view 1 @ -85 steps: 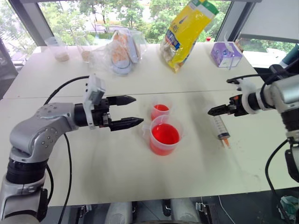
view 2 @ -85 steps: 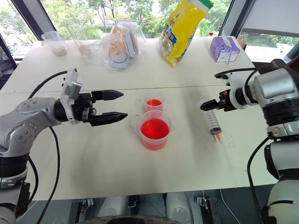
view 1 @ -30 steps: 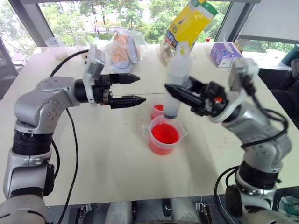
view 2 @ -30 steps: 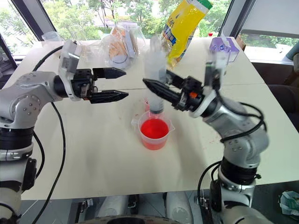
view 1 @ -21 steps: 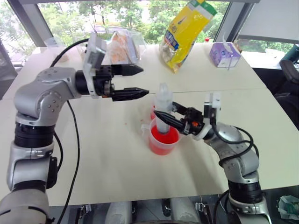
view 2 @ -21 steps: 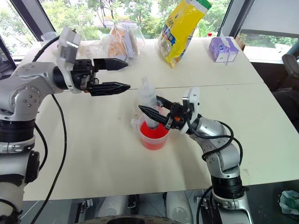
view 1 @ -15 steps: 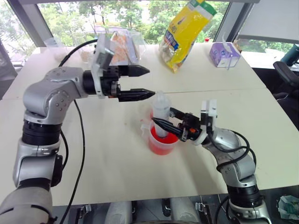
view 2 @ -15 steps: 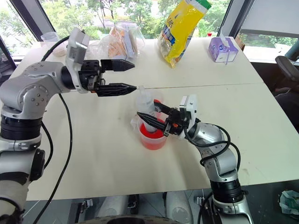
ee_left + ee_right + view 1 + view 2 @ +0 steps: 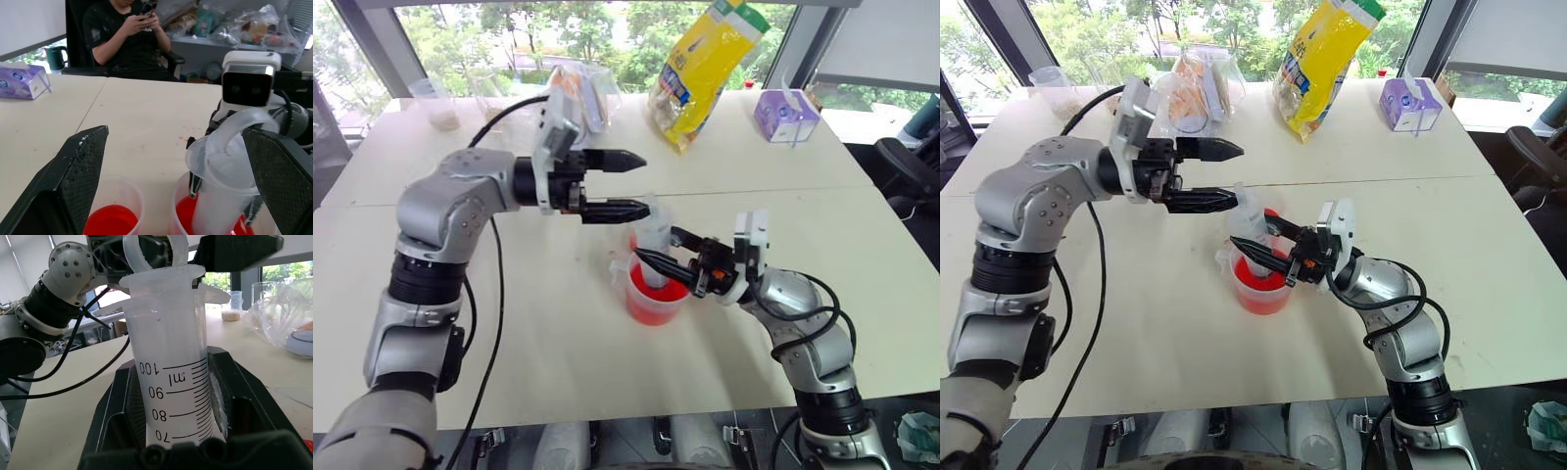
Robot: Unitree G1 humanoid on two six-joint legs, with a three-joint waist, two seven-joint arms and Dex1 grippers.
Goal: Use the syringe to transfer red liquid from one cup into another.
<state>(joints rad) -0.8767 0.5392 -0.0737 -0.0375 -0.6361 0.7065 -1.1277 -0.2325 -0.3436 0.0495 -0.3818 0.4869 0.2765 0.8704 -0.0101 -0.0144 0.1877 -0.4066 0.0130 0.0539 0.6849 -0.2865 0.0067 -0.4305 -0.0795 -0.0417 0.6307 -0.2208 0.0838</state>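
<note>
Gripping the syringe (image 9: 652, 240) upright, the right gripper (image 9: 658, 257) holds its tip down in the beaker (image 9: 656, 294) of red liquid (image 9: 664, 290). Left gripper (image 9: 634, 183), jaws wide, flanks the plunger top; it should close squarely and draw straight up, keeping the tip submerged.

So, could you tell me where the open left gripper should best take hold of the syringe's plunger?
Probably at the plunger's ring-shaped top, coming in level from the left gripper's side: the syringe stands upright in the beaker, its barrel already clamped by the right gripper.
</note>
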